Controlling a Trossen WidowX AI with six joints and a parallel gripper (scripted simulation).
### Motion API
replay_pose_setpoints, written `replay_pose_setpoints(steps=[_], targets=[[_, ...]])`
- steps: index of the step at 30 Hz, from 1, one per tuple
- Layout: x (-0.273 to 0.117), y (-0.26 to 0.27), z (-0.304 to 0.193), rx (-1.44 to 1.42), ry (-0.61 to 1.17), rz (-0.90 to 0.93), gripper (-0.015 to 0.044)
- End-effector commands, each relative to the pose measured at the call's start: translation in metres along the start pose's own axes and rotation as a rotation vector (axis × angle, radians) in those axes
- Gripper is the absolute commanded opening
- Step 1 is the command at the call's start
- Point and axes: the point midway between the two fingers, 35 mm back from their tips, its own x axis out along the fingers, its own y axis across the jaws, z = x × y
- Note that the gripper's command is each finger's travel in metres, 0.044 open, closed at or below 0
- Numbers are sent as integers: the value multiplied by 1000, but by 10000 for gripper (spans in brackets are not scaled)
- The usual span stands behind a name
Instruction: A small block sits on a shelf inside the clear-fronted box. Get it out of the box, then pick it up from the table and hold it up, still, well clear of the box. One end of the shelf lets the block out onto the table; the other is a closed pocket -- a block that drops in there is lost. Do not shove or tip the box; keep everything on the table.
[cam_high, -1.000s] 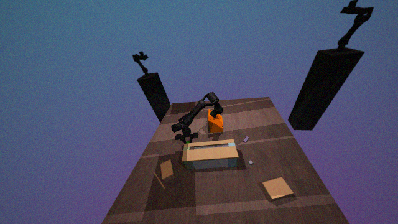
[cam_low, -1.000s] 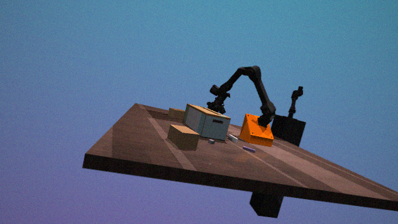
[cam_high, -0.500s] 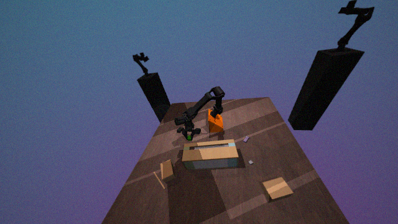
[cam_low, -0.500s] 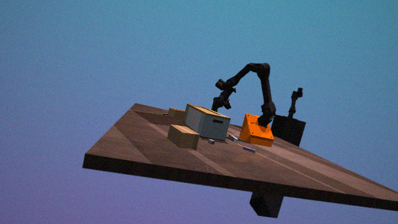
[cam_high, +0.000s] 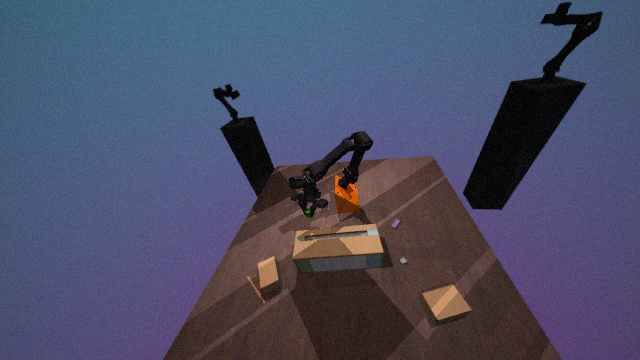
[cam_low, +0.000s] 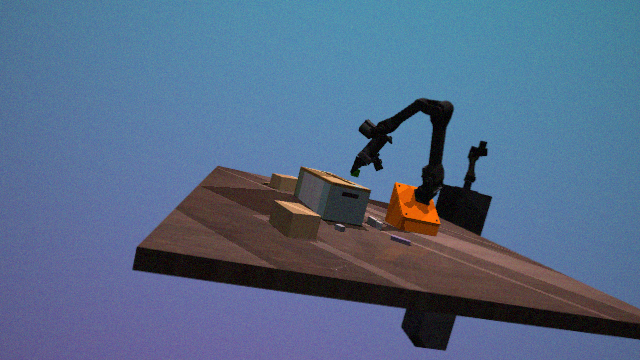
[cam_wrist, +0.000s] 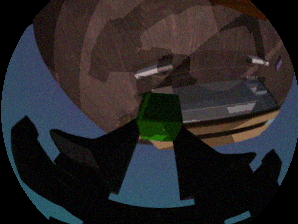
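The green block (cam_high: 308, 212) (cam_low: 355, 173) (cam_wrist: 160, 117) is between the fingertips of my gripper, which is shut on it. My gripper (cam_high: 308, 213) (cam_low: 354, 172) (cam_wrist: 157, 123) holds it in the air, higher than the box's top in the exterior view and on the arm's side of the box. The box (cam_high: 350, 246) (cam_low: 345, 204) (cam_wrist: 220, 102) stands upright on the table, with a tan top that has a long slot and pale clear-looking sides. The block is outside the box, with a gap between them in the top and exterior views. The shelf inside is hard to make out.
Tan blocks (cam_high: 268, 272) (cam_high: 446, 302) (cam_low: 295, 220) stand on the table (cam_high: 240, 320) (cam_low: 210, 240). A thin stick (cam_high: 256, 290) lies beside one. A purple piece (cam_high: 396, 224) (cam_low: 400, 240) and a small grey piece (cam_high: 403, 261) (cam_low: 340, 227) lie near the box. The orange base (cam_high: 346, 200) (cam_low: 412, 215) carries my arm.
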Motion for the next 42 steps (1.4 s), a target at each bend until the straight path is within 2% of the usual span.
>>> replay_pose_setpoints(steps=[1,9,42], targets=[[-12,-3,10,75,6,31,0],[-31,-9,24,194,30,81,0],[-31,-9,24,196,31,82,0]])
